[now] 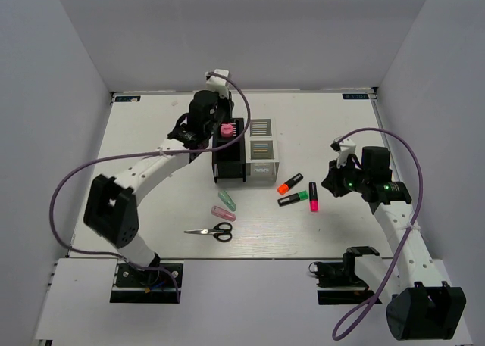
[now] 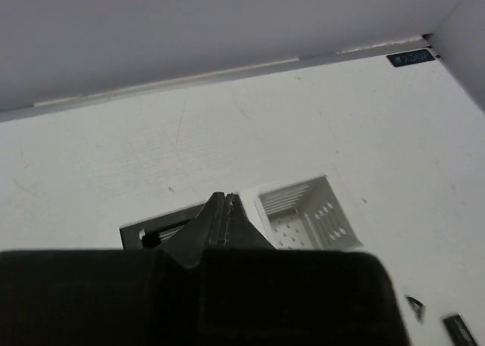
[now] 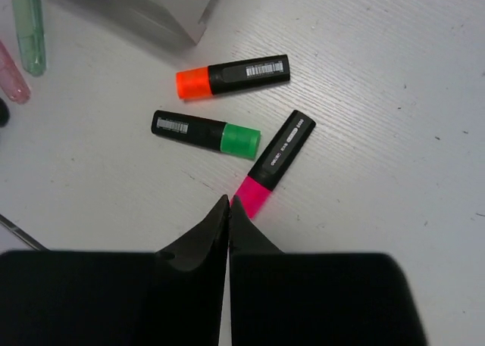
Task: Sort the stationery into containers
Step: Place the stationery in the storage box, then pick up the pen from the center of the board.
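Four slatted containers (image 1: 261,151) stand mid-table, two black on the left and two white on the right. A pink cylinder tube (image 1: 225,129) stands in the back black box (image 1: 229,145). My left gripper (image 1: 214,134) is shut and empty above that box; in the left wrist view it (image 2: 225,198) hangs over the black box (image 2: 148,232), beside a white box (image 2: 303,217). Orange (image 3: 231,76), green (image 3: 204,132) and pink (image 3: 274,163) highlighters lie right of the containers. My right gripper (image 3: 229,202) is shut and empty, its tips well above the table.
A pale green capsule (image 1: 227,200) and a pink capsule (image 1: 223,213) lie in front of the black boxes, with black-handled scissors (image 1: 211,230) nearer the front edge. Grey walls enclose the table on three sides.
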Controlling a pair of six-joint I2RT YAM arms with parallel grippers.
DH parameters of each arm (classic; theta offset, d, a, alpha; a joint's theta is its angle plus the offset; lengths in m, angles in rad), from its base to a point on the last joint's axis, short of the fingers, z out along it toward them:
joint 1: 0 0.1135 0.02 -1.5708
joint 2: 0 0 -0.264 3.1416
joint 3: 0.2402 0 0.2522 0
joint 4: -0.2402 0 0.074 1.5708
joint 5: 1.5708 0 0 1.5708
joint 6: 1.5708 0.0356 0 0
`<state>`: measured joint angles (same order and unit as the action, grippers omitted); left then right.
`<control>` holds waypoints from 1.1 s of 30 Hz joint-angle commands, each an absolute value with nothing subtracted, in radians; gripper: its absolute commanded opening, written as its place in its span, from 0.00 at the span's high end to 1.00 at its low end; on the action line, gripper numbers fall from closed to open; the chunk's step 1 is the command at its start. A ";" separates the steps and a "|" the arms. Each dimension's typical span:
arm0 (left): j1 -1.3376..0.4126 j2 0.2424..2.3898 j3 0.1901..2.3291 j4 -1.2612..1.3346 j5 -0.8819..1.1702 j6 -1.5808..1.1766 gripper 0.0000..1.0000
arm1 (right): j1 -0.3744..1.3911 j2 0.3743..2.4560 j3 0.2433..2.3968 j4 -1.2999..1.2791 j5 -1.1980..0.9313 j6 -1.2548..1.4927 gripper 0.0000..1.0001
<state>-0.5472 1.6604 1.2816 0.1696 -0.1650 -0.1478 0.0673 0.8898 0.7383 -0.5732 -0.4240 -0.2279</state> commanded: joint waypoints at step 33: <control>-0.302 0.664 0.584 -0.669 -0.035 -0.370 0.22 | 0.141 1.801 1.196 -0.824 -0.842 -1.905 0.46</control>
